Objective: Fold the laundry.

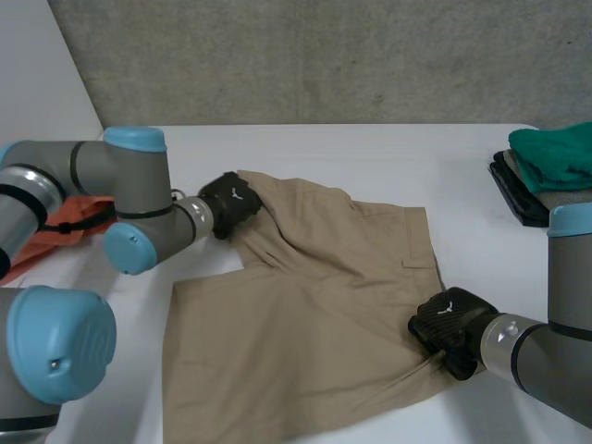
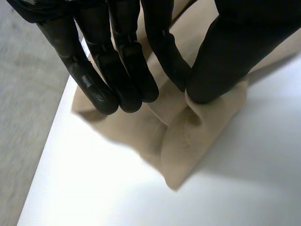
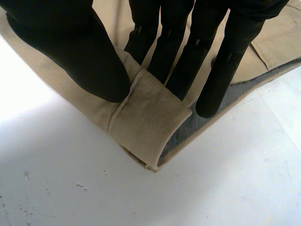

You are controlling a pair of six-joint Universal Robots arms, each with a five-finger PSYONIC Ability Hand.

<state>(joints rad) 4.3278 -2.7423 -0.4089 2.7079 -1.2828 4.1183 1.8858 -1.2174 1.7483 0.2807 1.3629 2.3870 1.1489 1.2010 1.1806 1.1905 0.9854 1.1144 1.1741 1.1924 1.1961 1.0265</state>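
While the tan garment (image 1: 305,324) lies spread on the white tabletop (image 1: 398,157), we note the left hand (image 1: 229,203) pinching its far left corner between thumb and fingers (image 2: 124,80); the right hand (image 1: 449,322) likewise pinches a folded corner at its right edge.

The right robot hand (image 3: 70,52) pinches a turned-up corner of the beige twill cloth garment (image 3: 150,117) between its thumb and its fingers (image 3: 181,66), with the folded flap standing out just past the fingertips. Under the lifted corner the grey inner side of the cloth shows. The corner rests on the white table (image 3: 221,188), which spreads beyond the fingertips.
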